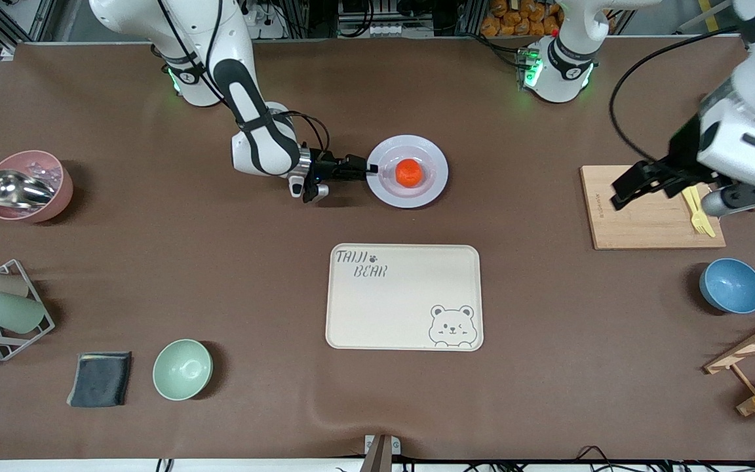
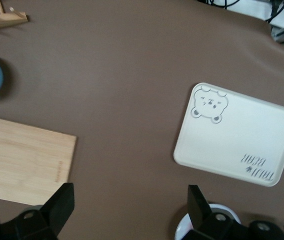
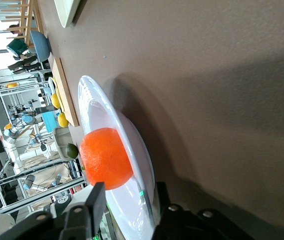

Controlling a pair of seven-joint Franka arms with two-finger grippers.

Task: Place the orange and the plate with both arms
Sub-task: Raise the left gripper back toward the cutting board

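Bare cloth between plate and tray; passage open.

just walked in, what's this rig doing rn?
The orange already sits on the plate, which rests on the table between the robot bases and the bear tray. The right gripper is at the plate's rim, one finger above it and one below. The left gripper is moving, open, high above the table near the wooden board.

Bright, even overhead light; soft shadows beside the bowls; glare on the plate; wrist views slightly blurred.
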